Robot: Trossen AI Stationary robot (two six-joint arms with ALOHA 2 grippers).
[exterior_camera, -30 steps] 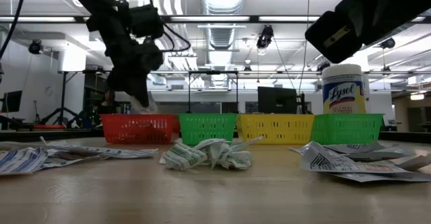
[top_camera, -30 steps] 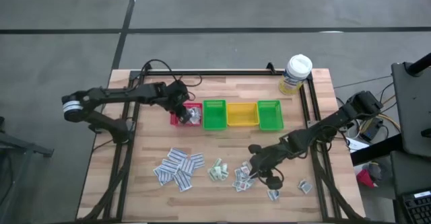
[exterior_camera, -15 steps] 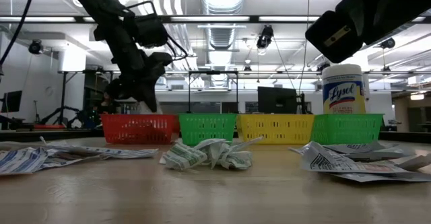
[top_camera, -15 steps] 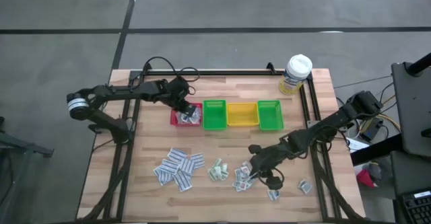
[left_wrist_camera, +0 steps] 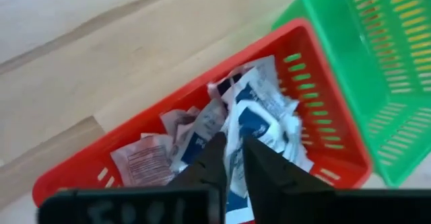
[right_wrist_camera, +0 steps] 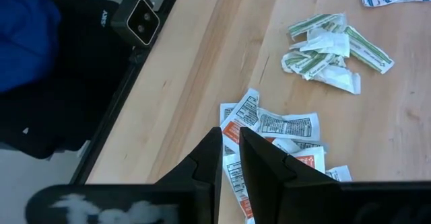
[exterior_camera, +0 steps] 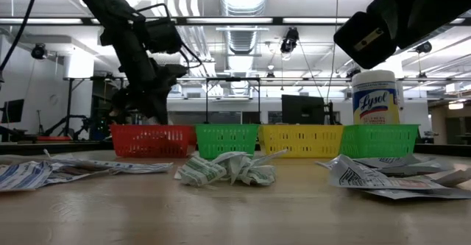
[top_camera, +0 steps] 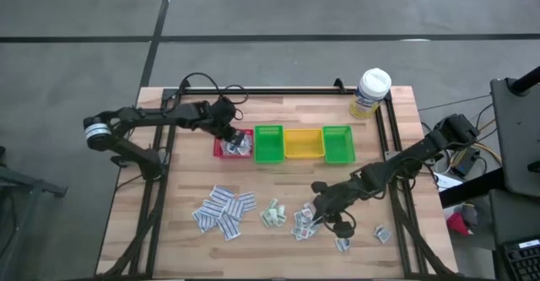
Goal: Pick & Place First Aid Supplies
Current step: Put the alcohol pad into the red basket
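Left tool (left_wrist_camera: 232,158) lower, crumpled white packets (left_wrist_camera: 252,123)

Wooden table (top_camera: 186,239), packets (top_camera: 224,209), bins (top_camera: 304,143), bottle (top_camera: 370,91)

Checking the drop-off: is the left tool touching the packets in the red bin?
Cannot tell. In the left wrist view the left tool overlaps a packet in the red bin, but neither contact nor gap shows plainly.

Matt pale wood table (top_camera: 278,188) (visible grain), slotted glossy plastic red bin (left_wrist_camera: 323,109), crinkled white paper packets (right_wrist_camera: 283,126).
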